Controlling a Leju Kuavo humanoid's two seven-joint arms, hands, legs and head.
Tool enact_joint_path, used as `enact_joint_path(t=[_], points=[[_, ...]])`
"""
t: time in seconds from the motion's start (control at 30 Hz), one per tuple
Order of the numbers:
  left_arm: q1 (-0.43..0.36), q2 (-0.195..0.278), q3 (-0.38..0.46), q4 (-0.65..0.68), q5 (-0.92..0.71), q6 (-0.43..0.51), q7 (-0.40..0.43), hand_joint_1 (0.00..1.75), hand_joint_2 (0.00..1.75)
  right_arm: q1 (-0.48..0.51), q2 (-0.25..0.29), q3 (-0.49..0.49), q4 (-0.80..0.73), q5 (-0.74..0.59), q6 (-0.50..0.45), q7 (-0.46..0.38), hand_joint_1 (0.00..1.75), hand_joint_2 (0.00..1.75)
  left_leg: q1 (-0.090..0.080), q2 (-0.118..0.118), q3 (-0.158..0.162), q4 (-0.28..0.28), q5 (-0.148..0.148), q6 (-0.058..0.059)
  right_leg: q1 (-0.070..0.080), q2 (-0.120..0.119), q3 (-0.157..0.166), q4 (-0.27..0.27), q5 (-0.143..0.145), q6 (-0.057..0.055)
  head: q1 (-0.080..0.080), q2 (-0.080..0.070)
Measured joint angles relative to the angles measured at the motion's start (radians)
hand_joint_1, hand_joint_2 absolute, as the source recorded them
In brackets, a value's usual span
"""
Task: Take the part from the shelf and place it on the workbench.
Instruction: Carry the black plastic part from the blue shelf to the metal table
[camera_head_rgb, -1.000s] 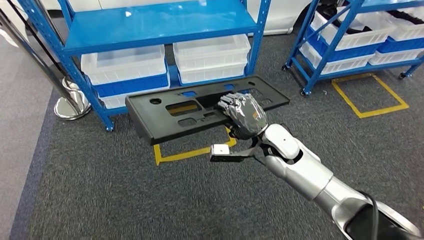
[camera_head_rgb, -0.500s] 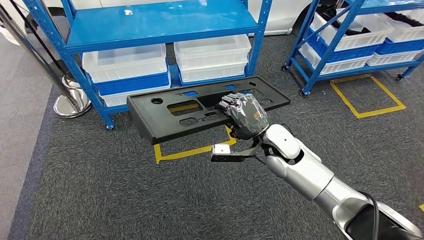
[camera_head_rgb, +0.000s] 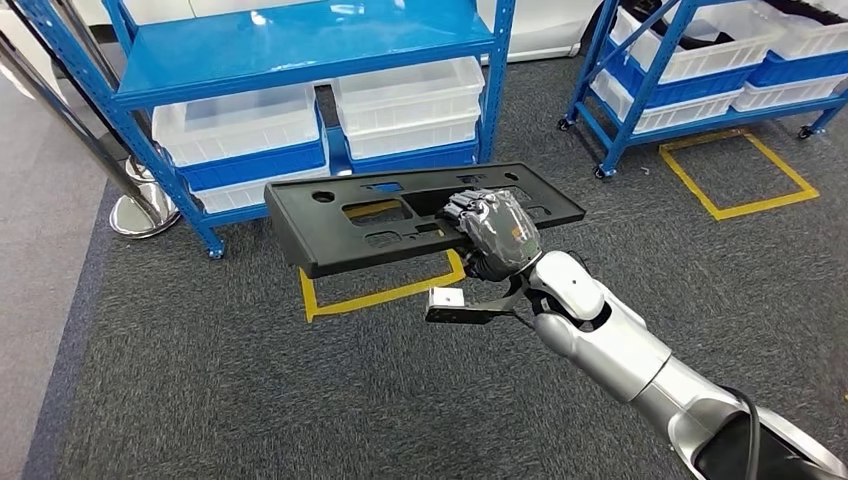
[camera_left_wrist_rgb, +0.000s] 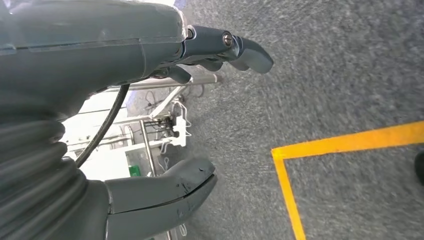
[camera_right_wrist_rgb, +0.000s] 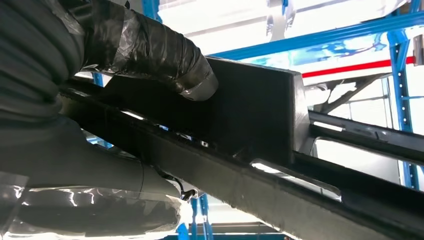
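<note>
No readable text, label, brand or number showing anywhere; small marking on back of right hand (camera_head_rgb: 497, 232) appearing too blurred to read.

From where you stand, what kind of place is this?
Most likely a factory or warehouse parts area. Blue steel shelving holds stacked clear plastic bins, yellow tape marks bays on the grey carpeted floor, and the right hand holds a long black plastic part.
</note>
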Motion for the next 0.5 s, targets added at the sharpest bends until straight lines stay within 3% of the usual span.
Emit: enact_joint_path(t=[0.07, 0.1, 0.13, 0.23, 0.27, 0.37, 0.43, 0.5], points=[[0.0, 0.0, 0.0, 0.001, 0.0, 0.0, 0.0, 0.0, 1.75, 0.001, 0.0, 0.0, 0.0, 0.0, 0.001, 0.0, 1.75, 1.75, 0.0, 0.0, -0.022, 0.107, -0.066, -0.001, 0.005, 0.0, -0.028, 0.0, 0.021, -0.003, 0.0, 0.0], [-0.001, 0.0, 0.0, 0.002, 0.0, 0.0, 0.0, 0.0, 1.75, 0.001, 0.0, 0.0, 0.0, 0.0, 0.002, 0.0, 1.75, 1.75, -0.001, 0.0, -0.009, 0.116, -0.073, 0.002, 0.008, 0.0, -0.041, 0.001, 0.032, -0.004, 0.0, 0.0], [-0.001, -0.001, 0.0, 0.003, 0.0, 0.0, 0.0, 0.0, 1.75, 0.002, 0.0, 0.0, 0.0, 0.0, 0.003, 0.0, 1.75, 1.75, -0.002, 0.0, 0.026, 0.083, -0.063, 0.007, 0.011, 0.001, -0.055, 0.001, 0.044, -0.003, 0.0, 0.0], [-0.007, -0.001, -0.001, 0.006, -0.003, 0.0, -0.001, 0.0, 1.75, 0.0, -0.001, -0.003, -0.002, -0.001, 0.004, 0.0, 1.75, 1.75, -0.012, -0.001, 0.176, -0.13, -0.018, 0.032, 0.016, 0.001, -0.082, -0.001, 0.076, 0.003, 0.0, 0.0], [-0.009, -0.001, -0.001, 0.007, -0.005, -0.001, -0.002, 0.0, 1.75, -0.001, -0.002, -0.005, -0.003, -0.002, 0.005, 0.0, 1.75, 1.75, -0.017, 0.0, 0.199, -0.17, -0.012, 0.04, 0.015, 0.0, -0.085, -0.006, 0.086, 0.01, 0.0, 0.0], [-0.008, -0.002, -0.002, 0.009, -0.011, -0.003, -0.008, 0.0, 1.75, -0.001, -0.006, -0.009, -0.007, -0.01, 0.011, 0.001, 1.75, 1.75, -0.022, 0.002, 0.195, -0.193, 0.018, 0.057, 0.009, -0.003, -0.081, -0.031, 0.119, 0.032, 0.0, 0.0], [-0.005, -0.004, -0.005, 0.01, -0.013, -0.006, -0.009, 0.0, 1.75, 0.001, -0.01, -0.014, -0.009, -0.017, 0.016, 0.0, 1.75, 1.75, -0.018, 0.004, 0.185, -0.208, 0.053, 0.065, 0.007, -0.002, -0.091, -0.015, 0.099, 0.04, 0.0, 0.0], [-0.004, -0.006, -0.008, 0.01, -0.015, -0.009, -0.01, 0.0, 1.75, 0.004, -0.014, -0.023, -0.013, -0.022, 0.019, 0.001, 1.75, 1.75, -0.016, 0.007, 0.165, -0.214, 0.081, 0.068, 0.005, 0.0, -0.127, 0.087, 0.014, 0.046, 0.001, 0.0]])
